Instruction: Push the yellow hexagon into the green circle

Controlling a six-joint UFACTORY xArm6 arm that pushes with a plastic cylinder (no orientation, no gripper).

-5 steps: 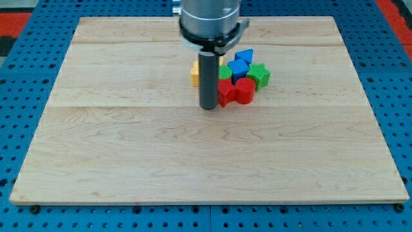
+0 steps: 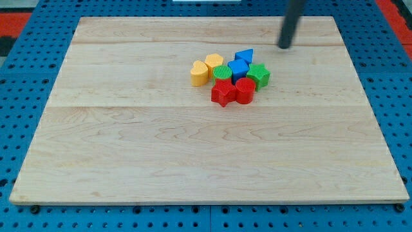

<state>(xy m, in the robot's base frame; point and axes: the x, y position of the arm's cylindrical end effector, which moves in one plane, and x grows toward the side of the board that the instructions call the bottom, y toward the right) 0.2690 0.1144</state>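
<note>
Yellow hexagon sits just above board centre, at the top-left of the block cluster, touching the green circle on its lower right. Second yellow block just left of both. Blue block and blue triangle to the view's right, green star beyond. Red star and red cylinder along the bottom. No pincer on this rig, just a rod: my tip is up-right of the cluster, well apart from every block.

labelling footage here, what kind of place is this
Likely a robotics lab bench: a pale wooden board lies on a blue perforated base, with small coloured blocks clustered on it, and my tip is up and to the view's right of them.
</note>
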